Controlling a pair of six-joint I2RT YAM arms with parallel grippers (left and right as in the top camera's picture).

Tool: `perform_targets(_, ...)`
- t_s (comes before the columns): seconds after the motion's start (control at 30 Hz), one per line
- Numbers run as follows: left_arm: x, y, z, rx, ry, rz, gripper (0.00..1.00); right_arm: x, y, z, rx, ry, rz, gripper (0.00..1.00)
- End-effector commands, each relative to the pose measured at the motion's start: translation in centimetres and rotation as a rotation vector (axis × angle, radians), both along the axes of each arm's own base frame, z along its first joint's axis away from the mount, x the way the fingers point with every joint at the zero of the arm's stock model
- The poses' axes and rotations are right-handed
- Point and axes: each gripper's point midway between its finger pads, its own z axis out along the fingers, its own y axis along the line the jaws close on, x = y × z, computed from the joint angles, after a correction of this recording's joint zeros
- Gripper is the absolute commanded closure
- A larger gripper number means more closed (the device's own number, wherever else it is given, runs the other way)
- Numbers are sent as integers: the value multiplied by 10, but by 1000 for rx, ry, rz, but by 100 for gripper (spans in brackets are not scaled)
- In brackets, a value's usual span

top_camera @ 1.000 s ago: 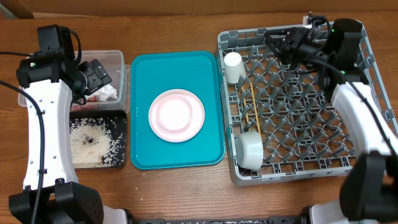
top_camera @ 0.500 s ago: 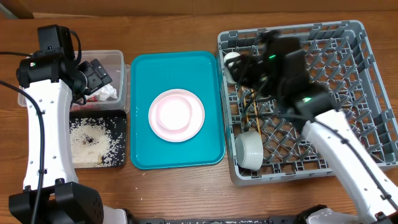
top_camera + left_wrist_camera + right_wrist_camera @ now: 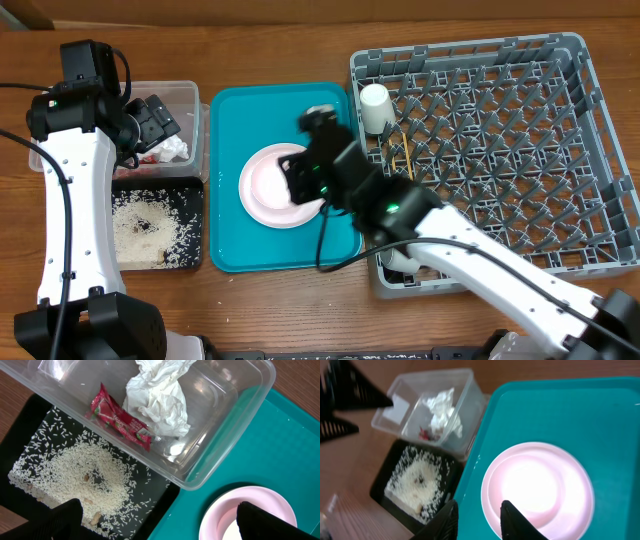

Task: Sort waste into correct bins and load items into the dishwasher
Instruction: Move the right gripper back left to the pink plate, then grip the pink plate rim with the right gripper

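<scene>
The pale pink plate (image 3: 262,190) lies on the teal tray (image 3: 230,130). My right gripper (image 3: 300,180) hovers over it, narrowly open, with nothing between its fingers. In the right wrist view the right gripper (image 3: 477,522) straddles the left rim of the plate (image 3: 540,490). My left gripper (image 3: 155,120) hangs wide open and empty over the clear tub (image 3: 185,95). The napkin (image 3: 157,397) and red packet (image 3: 120,417) lie in the clear tub. Rice (image 3: 85,472) covers the black tray (image 3: 190,190). In the grey rack (image 3: 570,60) are the white cup (image 3: 375,105), the chopsticks (image 3: 403,160) and a bowl (image 3: 395,262) half hidden under my right arm.
The teal tray sits between the two bins on the left and the rack on the right, all on a wooden table (image 3: 280,310). My right arm crosses the rack's front left corner. My left arm stands along the table's left side.
My right arm has swung from the rack's far right corner leftward across the rack and now hangs over the plate. Its jaws have parted a little. My left arm has not moved.
</scene>
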Motion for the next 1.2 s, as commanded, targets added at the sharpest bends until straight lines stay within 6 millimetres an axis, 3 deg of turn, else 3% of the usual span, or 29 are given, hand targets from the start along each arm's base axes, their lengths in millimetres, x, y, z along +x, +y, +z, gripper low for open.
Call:
perform_targets(0.0,4,0,7,-2,-23,10,0,-4,14,-24,-98,-43,50,69)
perform_targets(0.27,4,0,7,-2,-23,10,0,0,29,-87,-221,-15,123,69)
perform_targets(0.4,4,0,7,-2,-23,10,0,-2,41,-102,-249,-44,230,69)
perform_targets(1.0,4,0,7,-2,-23,10,0,-8,57,-125,-284,-96,402,67)
perform_targets(1.17,4,0,7,-2,-23,10,0,-9,60,-143,-307,-92,435,65)
